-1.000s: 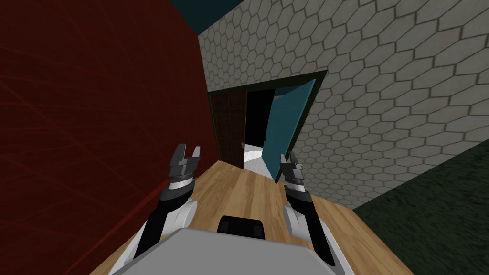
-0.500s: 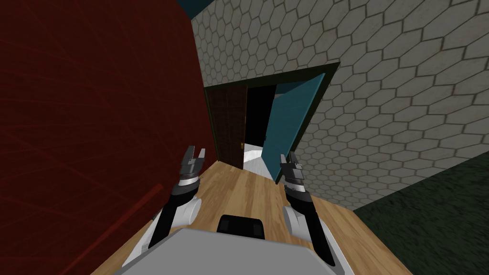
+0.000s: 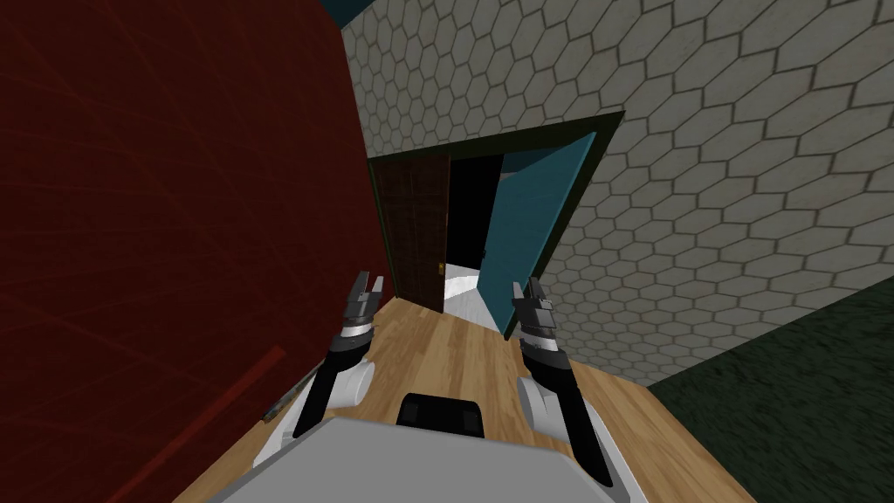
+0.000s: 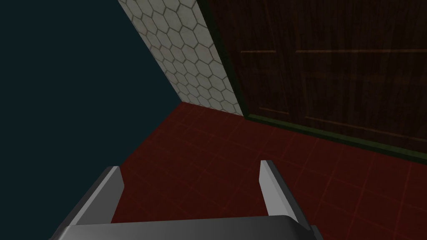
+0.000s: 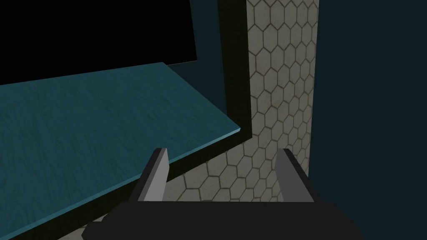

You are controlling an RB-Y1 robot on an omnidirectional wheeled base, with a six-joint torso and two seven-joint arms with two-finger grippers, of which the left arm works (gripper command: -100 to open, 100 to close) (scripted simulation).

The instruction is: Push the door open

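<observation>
Walls close in on both sides: a dark red wall [image 3: 175, 218] on my left and a hexagon-tiled wall [image 3: 698, 175] on my right, with a wooden floor [image 3: 454, 349] running ahead between them. A doorway in a dark green frame [image 3: 611, 131] is set in the tiled wall. It holds two leaves, a brown door [image 3: 419, 227] on the left, flush in the frame, and a teal door [image 3: 528, 227] on the right, standing partly open. Between them shows a black area [image 3: 471, 210] above a strip of white floor [image 3: 463, 292].

The right gripper [image 3: 530, 288] is raised well short of the teal door, only overlapping its lower part in the head view. In the right wrist view, the teal door [image 5: 83, 137] lies ahead and off to one side of the right gripper [image 5: 223, 160] – its edge passes beyond one finger, with the frame [image 5: 235, 62] and tiles [image 5: 283, 83] behind. Those fingers stand apart with nothing between them.

The left gripper [image 3: 367, 284] reaches forward alongside the red wall, short of the brown door. Seen from the left wrist, the brown door [image 4: 333, 62] is ahead and apart from the left gripper [image 4: 189, 175], beyond a stretch of red wall [image 4: 250, 158] – the fingers [image 4: 271, 187] are spread wide and hold nothing.
</observation>
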